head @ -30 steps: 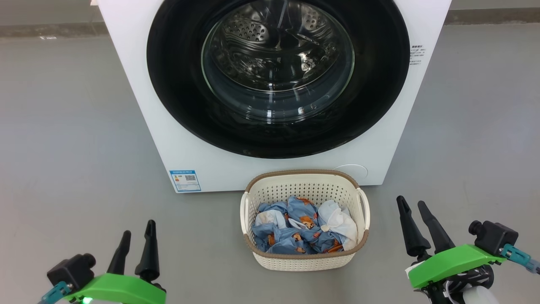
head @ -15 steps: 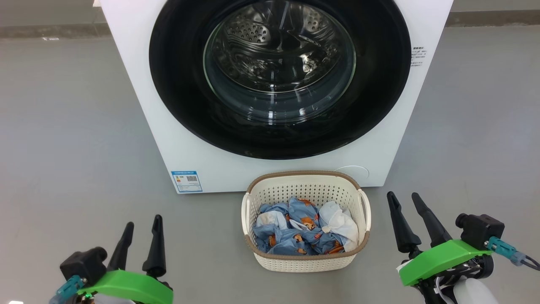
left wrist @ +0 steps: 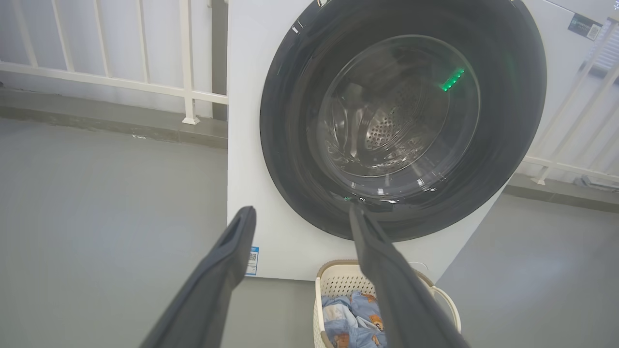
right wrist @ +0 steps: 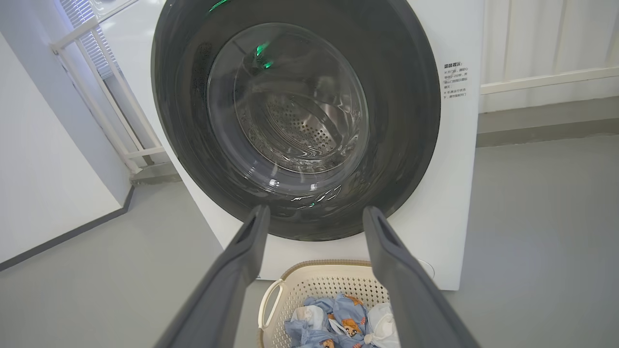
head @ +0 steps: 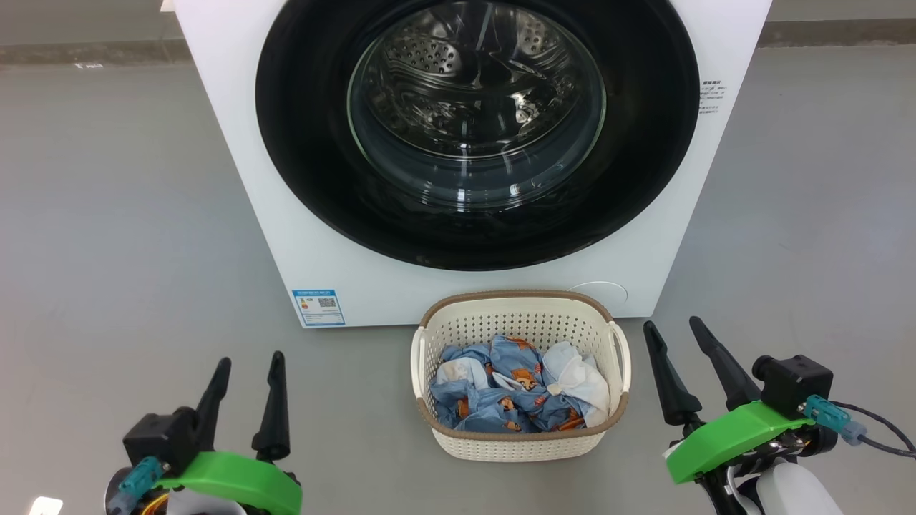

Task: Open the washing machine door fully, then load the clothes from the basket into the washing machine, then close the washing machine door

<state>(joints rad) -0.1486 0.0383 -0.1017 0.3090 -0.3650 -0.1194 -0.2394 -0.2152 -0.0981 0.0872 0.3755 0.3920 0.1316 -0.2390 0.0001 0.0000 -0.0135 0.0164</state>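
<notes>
The white washing machine [head: 236, 143] stands ahead on the floor, and its round black door [head: 300, 157] with the glass window lies flat against the front. Right before it sits the cream basket [head: 519, 443], holding blue printed clothes [head: 501, 400] and a white cloth piece [head: 580, 379]. My left gripper [head: 250, 361] is open at the lower left, well left of the basket. At the lower right my right gripper [head: 671, 325] is open, just right of the basket's handle. The wrist views show the door [left wrist: 290, 145] [right wrist: 406, 121] beyond the open grippers [left wrist: 300, 210] [right wrist: 314, 209], and the basket [left wrist: 333, 285] [right wrist: 290, 285] below.
Grey floor [head: 107, 214] spreads to both sides of the machine. A white railing [left wrist: 121, 82] runs along the wall behind it on the left, and a white wall [right wrist: 43, 169] stands close on one side. A blue label sticker [head: 318, 307] marks the machine's lower front.
Both grippers have crept inward and forward toward the basket, still open. The head view has shifted slightly, so the machine sits a touch further right.
</notes>
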